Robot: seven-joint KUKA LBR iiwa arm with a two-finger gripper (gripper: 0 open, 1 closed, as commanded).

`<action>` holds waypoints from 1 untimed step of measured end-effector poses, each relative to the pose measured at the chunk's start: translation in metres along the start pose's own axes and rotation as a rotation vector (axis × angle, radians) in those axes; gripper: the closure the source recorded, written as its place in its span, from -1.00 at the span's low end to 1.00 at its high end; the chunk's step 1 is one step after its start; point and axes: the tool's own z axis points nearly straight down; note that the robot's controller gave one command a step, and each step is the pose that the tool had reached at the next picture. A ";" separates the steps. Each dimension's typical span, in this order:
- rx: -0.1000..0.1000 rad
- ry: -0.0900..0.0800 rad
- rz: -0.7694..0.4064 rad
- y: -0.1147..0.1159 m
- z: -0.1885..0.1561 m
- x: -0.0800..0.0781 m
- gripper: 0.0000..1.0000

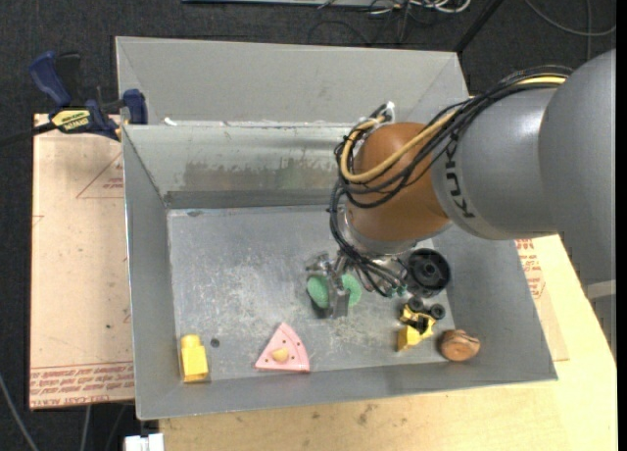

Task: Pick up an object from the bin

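A grey metal bin (230, 253) sits on a light wooden tabletop, seen from above, with a few small things scattered along its near side. Far left, by the front wall, stands a small yellow block (194, 358). Just right of it lies a flat pink triangle (282, 350) with a yellow spot in its middle. Near the middle of the bin floor is a small green rounded object (320, 291), and the gripper (335, 294) is down right on it, with green showing on either side of the metal. From here I cannot tell whether the gripper is spread or pinching. Further right lie a black round disc (428, 271), a small yellow-and-black piece (412, 327) and a brown rounded lump (458, 344). The orange-covered wrist (392, 189) and grey arm enter from the right.
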 end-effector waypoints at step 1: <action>0.000 0.000 0.000 0.000 0.000 0.000 1.00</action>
